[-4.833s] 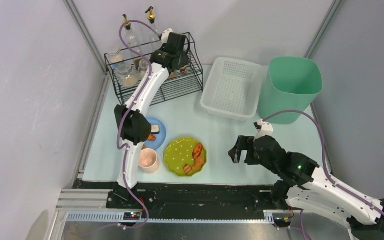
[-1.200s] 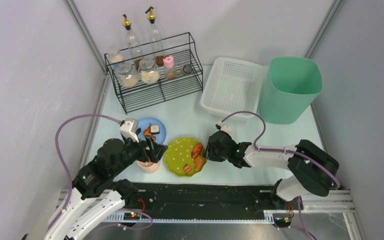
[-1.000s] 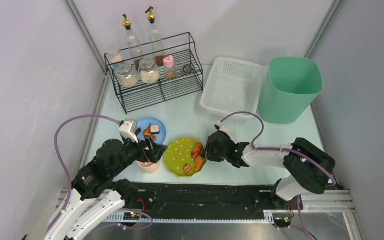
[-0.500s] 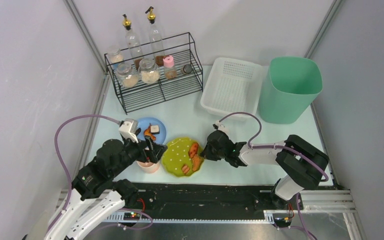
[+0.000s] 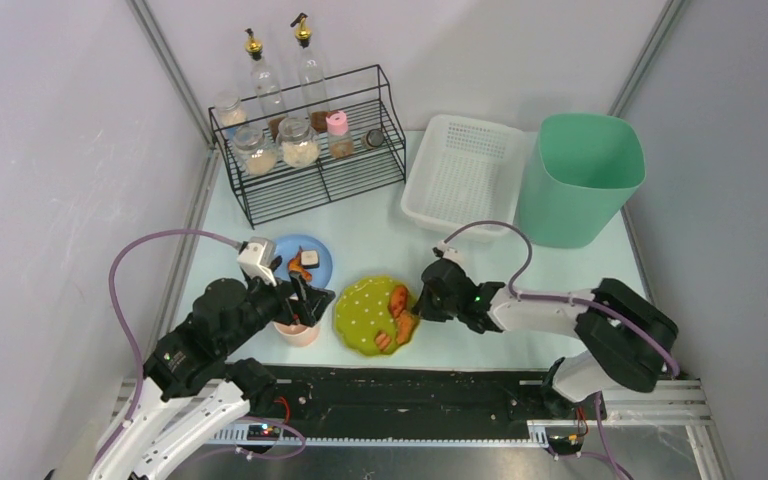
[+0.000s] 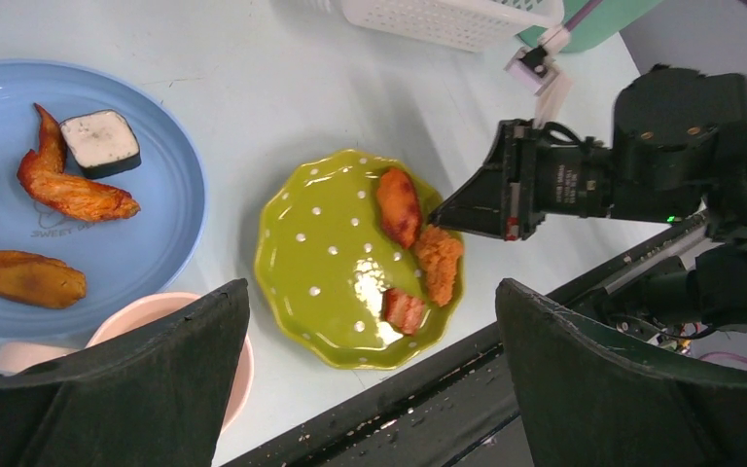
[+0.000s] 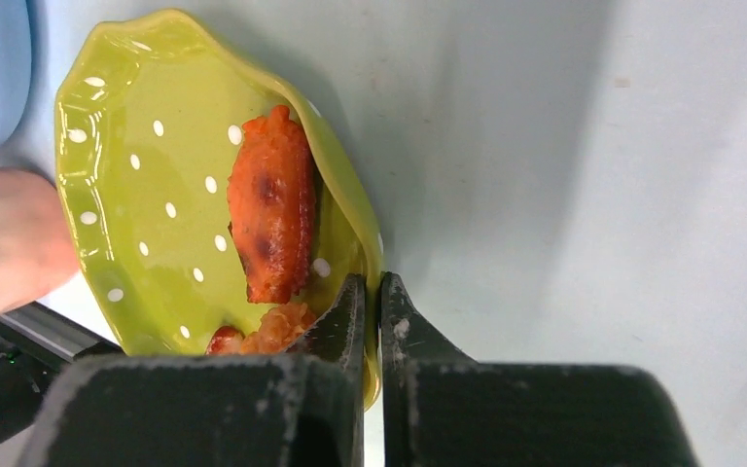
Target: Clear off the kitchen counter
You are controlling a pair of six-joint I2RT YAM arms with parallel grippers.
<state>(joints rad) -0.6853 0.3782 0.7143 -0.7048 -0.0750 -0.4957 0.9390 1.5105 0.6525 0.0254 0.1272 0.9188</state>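
Note:
On the pale mint kitchen counter (image 5: 380, 225) sits a green dotted plate (image 5: 365, 315) (image 6: 336, 282) (image 7: 146, 195) holding fried orange pieces (image 7: 272, 209). My right gripper (image 5: 418, 305) (image 7: 370, 292) is shut on the plate's right rim, one finger inside and one outside. That rim looks slightly raised off the counter. My left gripper (image 5: 305, 305) (image 6: 370, 292) hangs wide open over a pink cup (image 5: 295, 333) (image 6: 170, 311), holding nothing. A blue plate (image 5: 310, 262) (image 6: 156, 214) with food scraps lies just behind the cup.
A black wire rack (image 5: 310, 150) with jars and bottles stands at the back left. At the back right are a white perforated basket (image 5: 465, 175) and a green bin (image 5: 580, 175). A black rail (image 5: 410, 385) runs along the front edge.
My right gripper has closed on the green plate's right rim, and the plate has shifted slightly right and tipped. The left arm has stayed still over the cup for the last second.

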